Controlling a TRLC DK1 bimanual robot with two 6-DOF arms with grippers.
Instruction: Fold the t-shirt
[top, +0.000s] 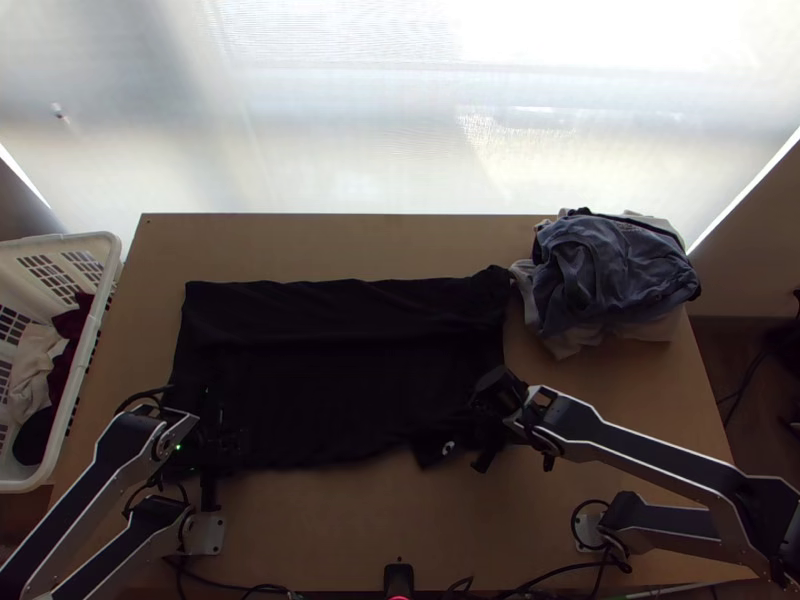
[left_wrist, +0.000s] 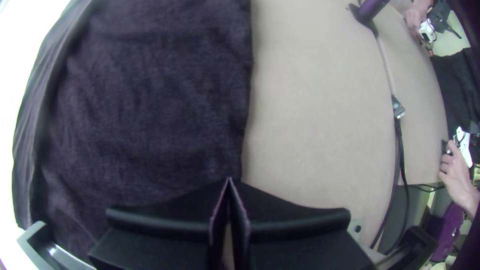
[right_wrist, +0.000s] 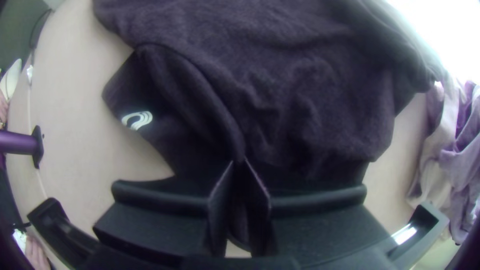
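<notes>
One black t-shirt (top: 330, 370), spread wide across the middle of the wooden table (top: 330, 530), rumpled at its near right part, white mark (top: 448, 447) on a near-edge flap; two grippers: left gripper (top: 238, 440), over the near left part, jaws together; right gripper (top: 483, 410), near right part, jaws clamped on a fold; one clothes pile (top: 615, 270), far right; one white basket (top: 112, 250), left of the table, garments inside

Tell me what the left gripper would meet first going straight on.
Probably the black t-shirt, near its edge; any gap between it and the left gripper is hard to judge.
</notes>
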